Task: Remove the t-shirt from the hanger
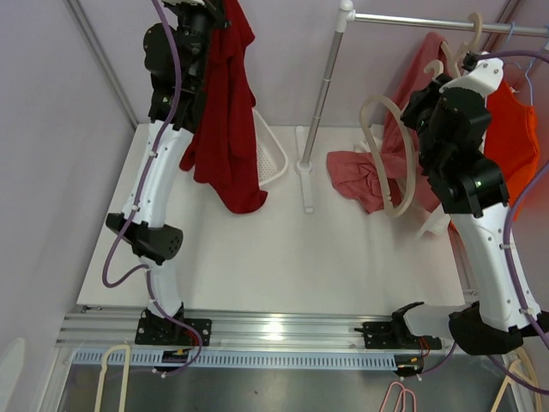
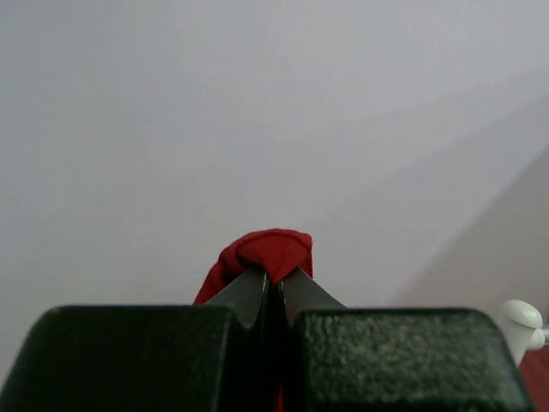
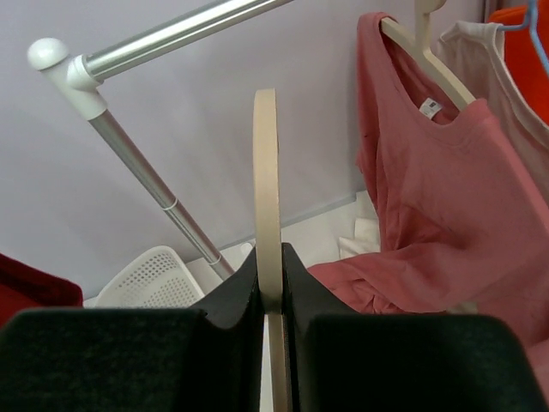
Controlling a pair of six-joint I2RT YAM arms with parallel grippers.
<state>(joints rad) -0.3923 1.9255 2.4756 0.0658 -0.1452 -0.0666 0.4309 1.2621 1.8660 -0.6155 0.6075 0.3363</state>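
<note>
The dark red t-shirt [image 1: 225, 112] hangs with its long axis vertical, bunched at the top and pointing down, its lower end near the tabletop [image 1: 283, 257] at the far left. The left tool [image 2: 274, 287] is clamped on a fold of its cloth, raised high. The right tool [image 3: 270, 283] is closed on the rim of a cream hanger [image 3: 267, 172], held edge-on and apart from the shirt. A white basket [image 1: 273, 154] sits just right of the shirt; its contents cannot be made out. A pink shirt [image 1: 360, 176] droops from the rail [image 1: 412, 19] onto the tabletop, beside an orange one [image 1: 515, 129].
</note>
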